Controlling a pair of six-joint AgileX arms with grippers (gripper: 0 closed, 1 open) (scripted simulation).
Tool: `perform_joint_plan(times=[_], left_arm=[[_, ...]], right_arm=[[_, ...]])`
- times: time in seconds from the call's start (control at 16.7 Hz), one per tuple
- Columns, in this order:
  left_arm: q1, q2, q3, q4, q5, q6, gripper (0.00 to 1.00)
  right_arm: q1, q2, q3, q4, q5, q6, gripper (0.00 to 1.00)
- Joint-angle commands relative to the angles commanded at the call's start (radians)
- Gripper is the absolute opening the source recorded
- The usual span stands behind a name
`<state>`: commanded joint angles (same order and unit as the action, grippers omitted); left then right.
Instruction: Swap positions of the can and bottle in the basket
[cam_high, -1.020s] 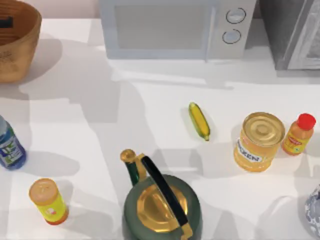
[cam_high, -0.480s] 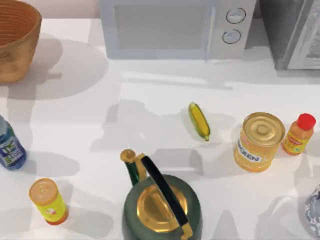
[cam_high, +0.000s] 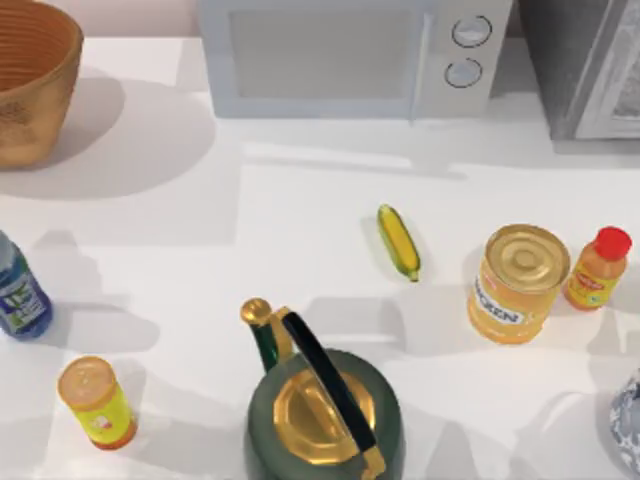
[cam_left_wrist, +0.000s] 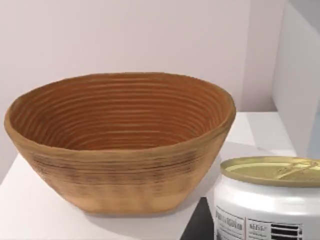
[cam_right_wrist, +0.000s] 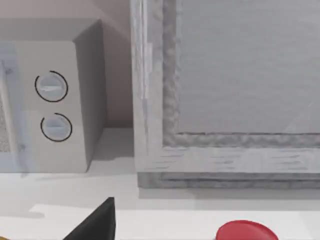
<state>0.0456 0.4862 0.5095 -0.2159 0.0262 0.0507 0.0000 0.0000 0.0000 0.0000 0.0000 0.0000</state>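
Can (cam_left_wrist: 270, 200), white with a silvery-tan top, sits close by my left gripper (cam_left_wrist: 199, 226) just outside the wicker basket (cam_left_wrist: 120, 145), I judge mid-carry, though I cannot tell whether it is clasped. Bottle (cam_high: 18, 292) waits at the top view's left edge, well apart from the basket. My right gripper (cam_right_wrist: 95, 224) idles near the microwave (cam_right_wrist: 50, 100), and I cannot tell its state either.

Can, bottle and wicker basket, all apart

The brown ribbed wicker basket (cam_high: 35, 75) sits upright at the table's far left corner. The blue-tinted bottle (cam_high: 18, 290) stands at the left edge, outside it. In the left wrist view, the white can (cam_left_wrist: 267, 200) stands upright near the basket (cam_left_wrist: 120, 145).
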Motion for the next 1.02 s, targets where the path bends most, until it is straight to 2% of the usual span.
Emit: perform_joint_plan(times=[0.24,0.42,1.02], left_arm=[[-0.028,-0.317,-0.33,0.136,-0.016,-0.03,0.0],[-0.041,-0.449,-0.469,0.197,-0.024,-0.046,0.0],[-0.045,-0.452,-0.492,0.233,-0.011,-0.048,0.0]], right_arm=[[0.0,0.0,0.0,0.0,0.0,0.0,1.0],[0.0,0.0,0.0,0.0,0.0,0.0,1.0],[0.0,0.0,0.0,0.0,0.0,0.0,1.0]])
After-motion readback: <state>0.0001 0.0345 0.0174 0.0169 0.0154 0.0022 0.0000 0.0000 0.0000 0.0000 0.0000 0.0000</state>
